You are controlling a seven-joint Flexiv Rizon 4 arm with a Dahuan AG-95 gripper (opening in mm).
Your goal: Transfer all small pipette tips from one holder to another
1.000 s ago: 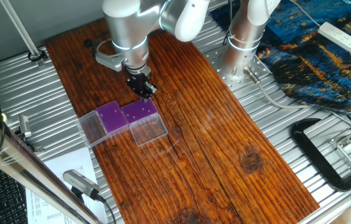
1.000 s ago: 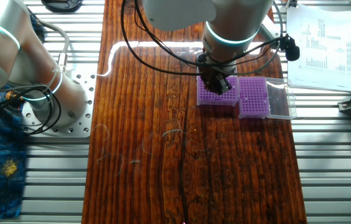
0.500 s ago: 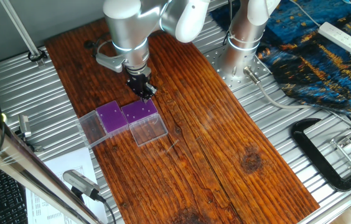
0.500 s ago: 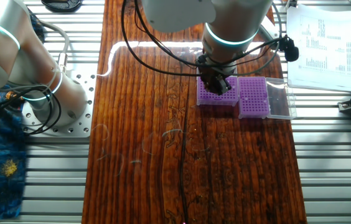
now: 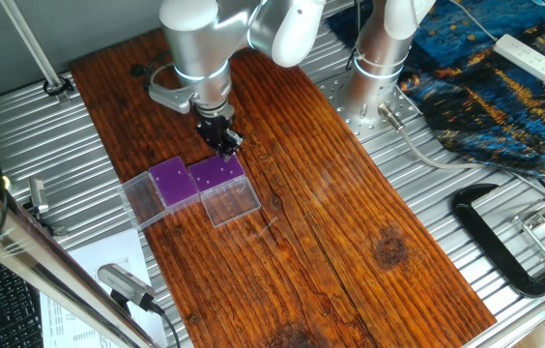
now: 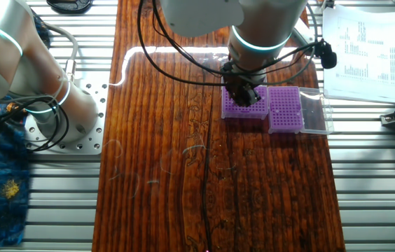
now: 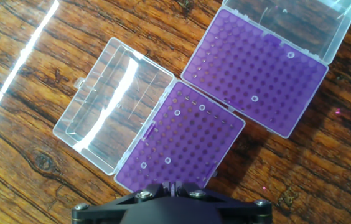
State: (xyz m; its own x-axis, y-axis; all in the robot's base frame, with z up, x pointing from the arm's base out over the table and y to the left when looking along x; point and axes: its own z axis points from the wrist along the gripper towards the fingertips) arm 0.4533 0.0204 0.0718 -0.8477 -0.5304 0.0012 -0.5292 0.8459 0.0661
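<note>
- On the wooden worktop point(image 5: 350, 203), two purple-topped holders sit side by side, touching or nearly so, each with its clear lid point(image 7: 113, 102) folded flat.
- Hand view: the nearer holder point(image 7: 182, 146) carries four small pipette tips point(image 7: 177, 113), seen as pale rings in scattered holes; the farther holder point(image 7: 256, 71) shows two.
- Which holder is source and which is destination cannot be established from these views.
- Tool point(image 6: 245, 94): hovers above the nearer holder, close over its edge; only the dark base shows in the hand view.
- Tool state: the fingers are together; cannot tell whether a tip is held.
- Judgement: the step in hand is a lift from, or an approach to, the nearer holder's top.
- Recommendation: centre over a single pale ring before descending, since the tips are far smaller than the fingers.
- Recommendation: travel vertically, keep clear of neighbouring tips, and avoid side load that could shift the light holder.
</note>
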